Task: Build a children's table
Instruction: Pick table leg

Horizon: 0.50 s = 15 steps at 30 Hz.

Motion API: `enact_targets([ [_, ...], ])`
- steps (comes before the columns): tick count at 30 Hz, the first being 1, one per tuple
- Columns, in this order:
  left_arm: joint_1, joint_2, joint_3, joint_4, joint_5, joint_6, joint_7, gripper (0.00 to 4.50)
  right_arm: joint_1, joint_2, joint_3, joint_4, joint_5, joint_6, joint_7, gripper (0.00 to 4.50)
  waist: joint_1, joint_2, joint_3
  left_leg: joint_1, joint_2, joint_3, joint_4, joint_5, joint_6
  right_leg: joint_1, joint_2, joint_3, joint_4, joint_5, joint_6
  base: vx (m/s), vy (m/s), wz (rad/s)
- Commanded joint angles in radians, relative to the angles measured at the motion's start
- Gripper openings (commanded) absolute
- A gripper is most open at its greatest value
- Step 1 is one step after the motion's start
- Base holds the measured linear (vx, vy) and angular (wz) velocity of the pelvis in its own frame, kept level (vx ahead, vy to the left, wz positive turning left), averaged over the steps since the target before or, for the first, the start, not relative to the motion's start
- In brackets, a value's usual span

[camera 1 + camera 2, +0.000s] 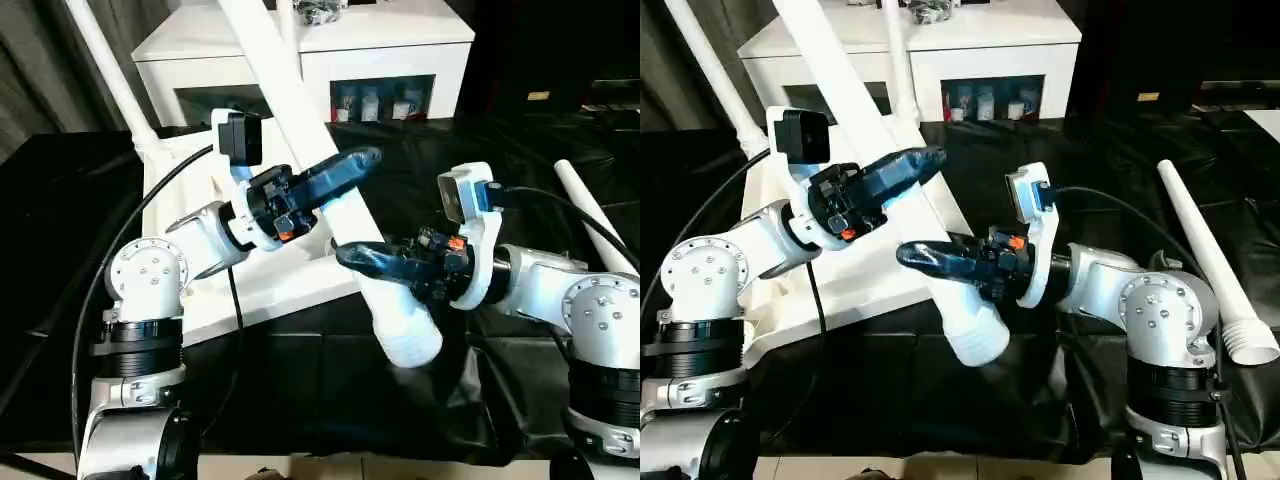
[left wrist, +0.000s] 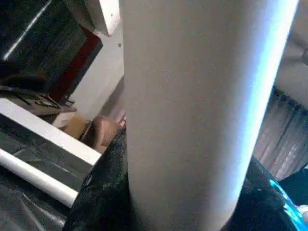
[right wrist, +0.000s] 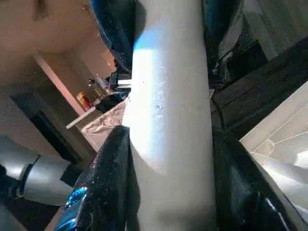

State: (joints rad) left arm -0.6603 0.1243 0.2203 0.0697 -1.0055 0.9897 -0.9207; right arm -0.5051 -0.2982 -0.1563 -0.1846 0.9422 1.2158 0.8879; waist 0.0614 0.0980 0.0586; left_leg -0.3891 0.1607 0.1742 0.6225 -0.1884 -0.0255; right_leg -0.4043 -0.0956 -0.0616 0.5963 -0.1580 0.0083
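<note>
A long tapered white leg (image 1: 300, 110) slants from the upper left down to its wide end (image 1: 410, 340) over the black cloth. My left gripper (image 1: 352, 170) is shut on the leg around its middle. My right gripper (image 1: 362, 262) is shut on it lower down, near the wide end. In the wrist views the leg (image 2: 192, 96) (image 3: 168, 96) runs between the black fingers (image 3: 103, 183). The white tabletop (image 1: 265, 290) lies under and behind the held leg. Another leg (image 1: 110, 70) stands up from its far left corner, and a thinner one (image 1: 895, 50) rises behind.
A loose white leg (image 1: 1210, 260) lies on the black cloth (image 1: 300, 390) at the right, wide end toward me. A white cabinet (image 1: 400, 50) with glass doors stands behind the work. A black cable (image 1: 130, 240) loops beside my left arm.
</note>
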Motion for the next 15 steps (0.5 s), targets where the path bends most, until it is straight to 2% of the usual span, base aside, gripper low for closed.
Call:
enact_targets([
  [1,-0.025,-0.004,-0.025,-0.006,0.034,-0.047,0.005,1.84,0.005,0.001,0.000,0.023,-0.054,-0.047,-0.067,2.37,0.002,-0.008,-0.076,0.022,0.047,-0.020,-0.086,-0.201,-0.017,0.045,-0.047,0.032,-0.068,-0.321,-0.179,0.000,0.000,0.00],
  [2,-0.030,-0.002,-0.039,0.002,0.091,-0.096,0.037,1.84,0.000,-0.004,0.017,0.024,-0.096,-0.082,-0.089,2.53,0.002,-0.011,-0.075,0.022,0.048,-0.021,-0.088,-0.205,-0.019,0.044,-0.046,0.032,-0.073,-0.326,-0.174,0.000,0.000,0.00],
  [3,-0.032,0.000,-0.049,0.008,0.131,-0.129,0.060,1.84,-0.003,-0.009,0.030,0.024,-0.125,-0.108,-0.103,2.53,0.000,-0.009,-0.074,0.022,0.050,-0.023,-0.090,-0.216,-0.035,0.043,-0.046,0.032,-0.075,-0.332,-0.156,0.000,0.000,0.00],
  [5,-0.035,0.008,-0.065,0.014,0.184,-0.169,0.089,1.83,-0.010,-0.018,0.067,0.020,-0.208,-0.183,-0.139,2.72,-0.002,-0.010,-0.074,0.022,0.047,-0.023,-0.090,-0.230,-0.044,0.045,-0.047,0.033,-0.075,-0.343,-0.149,0.000,0.000,0.00],
  [6,-0.035,0.009,-0.068,0.014,0.189,-0.172,0.092,1.83,-0.011,-0.019,0.071,0.020,-0.215,-0.188,-0.141,2.84,-0.003,-0.011,-0.074,0.020,0.048,-0.024,-0.091,-0.232,-0.048,0.046,-0.048,0.033,-0.075,-0.346,-0.144,0.000,0.000,0.00],
  [8,-0.038,0.029,-0.111,0.024,0.285,-0.237,0.142,1.83,-0.025,-0.037,0.140,0.027,-0.326,-0.276,-0.185,2.95,-0.006,-0.012,-0.075,0.022,0.048,-0.024,-0.090,-0.236,-0.053,0.044,-0.046,0.034,-0.076,-0.347,-0.132,0.000,0.000,0.00],
  [9,-0.040,0.032,-0.123,0.028,0.321,-0.263,0.172,1.83,-0.032,-0.043,0.174,0.034,-0.372,-0.308,-0.207,2.95,-0.011,-0.012,-0.073,0.019,0.046,-0.025,-0.091,-0.243,-0.058,0.045,-0.045,0.034,-0.075,-0.345,-0.127,0.000,0.000,0.00],
  [10,-0.041,0.037,-0.137,0.030,0.355,-0.284,0.200,1.83,-0.038,-0.047,0.205,0.042,-0.412,-0.331,-0.231,2.95,-0.010,-0.014,-0.074,0.019,0.047,-0.025,-0.091,-0.246,-0.057,0.046,-0.047,0.034,-0.076,-0.347,-0.128,0.000,0.000,0.00],
  [11,-0.041,0.040,-0.158,0.021,0.408,-0.322,0.238,1.83,-0.048,-0.048,0.270,0.060,-0.496,-0.397,-0.272,2.95,-0.013,-0.016,-0.075,0.018,0.045,-0.024,-0.089,-0.242,-0.050,0.047,-0.047,0.035,-0.075,-0.342,-0.136,0.000,0.000,0.00],
  [14,-0.051,0.044,-0.189,0.024,0.490,-0.368,0.300,1.83,-0.059,-0.024,0.324,0.101,-0.574,-0.458,-0.330,2.95,-0.015,-0.016,-0.075,0.017,0.047,-0.024,-0.088,-0.232,-0.040,0.044,-0.047,0.036,-0.074,-0.324,-0.149,0.000,0.000,0.00],
  [15,-0.057,0.040,-0.198,0.026,0.520,-0.382,0.329,1.83,-0.064,-0.010,0.341,0.125,-0.605,-0.480,-0.356,2.95,-0.018,-0.014,-0.077,0.015,0.048,-0.024,-0.087,-0.221,-0.032,0.046,-0.046,0.035,-0.069,-0.287,-0.163,0.000,0.000,0.00],
])
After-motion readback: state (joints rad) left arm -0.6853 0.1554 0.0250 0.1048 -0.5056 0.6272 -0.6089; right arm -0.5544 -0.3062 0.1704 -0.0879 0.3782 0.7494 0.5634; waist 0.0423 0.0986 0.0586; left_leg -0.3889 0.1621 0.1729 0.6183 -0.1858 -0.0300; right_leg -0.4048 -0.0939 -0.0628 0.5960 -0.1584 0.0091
